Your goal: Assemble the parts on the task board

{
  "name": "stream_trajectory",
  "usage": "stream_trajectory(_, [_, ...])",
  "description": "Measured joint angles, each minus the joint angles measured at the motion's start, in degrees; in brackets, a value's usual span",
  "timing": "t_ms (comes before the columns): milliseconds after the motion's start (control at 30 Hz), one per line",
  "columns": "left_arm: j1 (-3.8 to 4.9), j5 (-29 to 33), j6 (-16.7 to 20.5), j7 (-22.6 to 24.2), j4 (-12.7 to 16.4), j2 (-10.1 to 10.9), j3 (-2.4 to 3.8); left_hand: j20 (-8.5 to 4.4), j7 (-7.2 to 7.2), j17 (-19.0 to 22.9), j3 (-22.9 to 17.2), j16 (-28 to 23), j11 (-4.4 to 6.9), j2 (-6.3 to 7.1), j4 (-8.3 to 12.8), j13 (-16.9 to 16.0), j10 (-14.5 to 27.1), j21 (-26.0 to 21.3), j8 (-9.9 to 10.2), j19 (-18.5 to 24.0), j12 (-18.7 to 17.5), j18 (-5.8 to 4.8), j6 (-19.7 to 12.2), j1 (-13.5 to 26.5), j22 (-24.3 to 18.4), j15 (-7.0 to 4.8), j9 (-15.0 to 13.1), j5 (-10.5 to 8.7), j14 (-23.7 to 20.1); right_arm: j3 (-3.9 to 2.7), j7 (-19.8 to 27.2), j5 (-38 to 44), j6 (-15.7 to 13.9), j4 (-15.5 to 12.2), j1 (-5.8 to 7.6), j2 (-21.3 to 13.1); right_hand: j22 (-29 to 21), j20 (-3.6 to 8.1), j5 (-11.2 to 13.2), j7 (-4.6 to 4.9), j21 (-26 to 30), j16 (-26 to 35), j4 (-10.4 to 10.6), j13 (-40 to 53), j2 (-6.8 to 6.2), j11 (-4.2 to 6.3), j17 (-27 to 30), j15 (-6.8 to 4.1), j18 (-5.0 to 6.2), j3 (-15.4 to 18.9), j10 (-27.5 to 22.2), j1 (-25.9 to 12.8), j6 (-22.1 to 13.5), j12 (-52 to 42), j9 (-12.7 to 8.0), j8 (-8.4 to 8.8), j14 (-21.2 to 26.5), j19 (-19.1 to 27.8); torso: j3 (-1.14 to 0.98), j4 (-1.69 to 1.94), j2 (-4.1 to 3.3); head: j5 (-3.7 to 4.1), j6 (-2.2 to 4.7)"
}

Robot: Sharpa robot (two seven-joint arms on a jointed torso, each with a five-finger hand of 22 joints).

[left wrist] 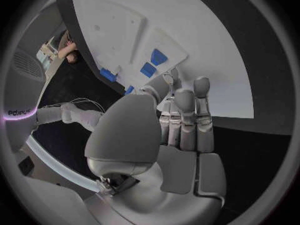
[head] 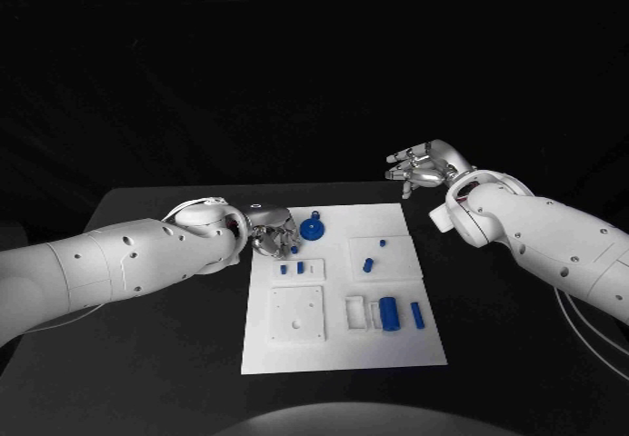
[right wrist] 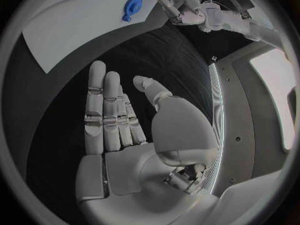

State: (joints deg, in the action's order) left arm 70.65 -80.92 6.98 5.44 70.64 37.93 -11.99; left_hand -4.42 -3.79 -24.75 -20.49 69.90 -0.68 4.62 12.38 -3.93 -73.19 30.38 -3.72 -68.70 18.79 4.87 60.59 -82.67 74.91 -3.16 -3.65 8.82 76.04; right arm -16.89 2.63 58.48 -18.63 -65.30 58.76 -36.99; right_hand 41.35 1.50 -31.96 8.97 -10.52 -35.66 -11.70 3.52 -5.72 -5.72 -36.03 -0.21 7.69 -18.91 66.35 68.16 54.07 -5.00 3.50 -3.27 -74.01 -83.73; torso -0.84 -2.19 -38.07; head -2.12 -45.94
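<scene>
Head cam up high, looking down over the whole table (head: 157, 381) and task board (head: 344, 354). Wrist cams close behind each palm, both catching that same task board.

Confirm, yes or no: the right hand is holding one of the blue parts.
No: in the right wrist view the silver right hand is flat with straight fingers, nothing in it, over the black table.

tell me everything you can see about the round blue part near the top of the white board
The round blue part is a disc, plastic by its look, with a raised centre and a small tab pointing to the board's far edge. It lies flat on the task board, near its far left corner. The left robot hand is right beside it with fingers curled down; whether they touch it cannot be told. The right wrist view shows it too.
</scene>
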Motion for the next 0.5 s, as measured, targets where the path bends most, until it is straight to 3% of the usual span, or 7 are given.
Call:
stream_trajectory(367, [0.00,0.0,-0.2,0.0,0.0,0.0,0.00,-0.20,0.00,0.0,-0.5,0.2,-0.05,0.23,-0.2,0.1,0.1,0.0,0.0,-0.2,0.9,-0.02,0.0,0.2,0.0,-0.01,0.0,0.00,0.0,0.01,0.0,0.0,0.0,0.1,-0.04,0.0,0.3,0.00,-0.2,0.00,0.0,0.0,-0.2,0.0,0.00,0.00,0.0,0.00,0.00,-0.2,0.0,0.0,0.0,0.0,0.0,0.00,0.0,0.0,0.00,-0.01,0.01,-0.01,-0.08])
stream_trajectory(500, [0.00,0.0,-0.2,0.0,-0.1,-0.1,0.00,-0.20,1.00,0.0,-0.6,0.2,0.15,0.23,0.0,0.1,0.3,0.0,0.0,-0.2,1.1,-0.01,-1.8,0.2,0.0,-0.21,0.0,0.00,-0.2,0.01,0.0,0.0,0.0,0.1,-0.10,0.1,0.3,0.00,-0.2,0.00,0.0,0.0,-0.2,0.0,0.00,0.00,0.0,0.00,0.00,-0.2,0.0,0.0,0.0,0.0,0.0,0.00,0.0,0.0,0.00,0.00,0.01,0.01,-0.08])
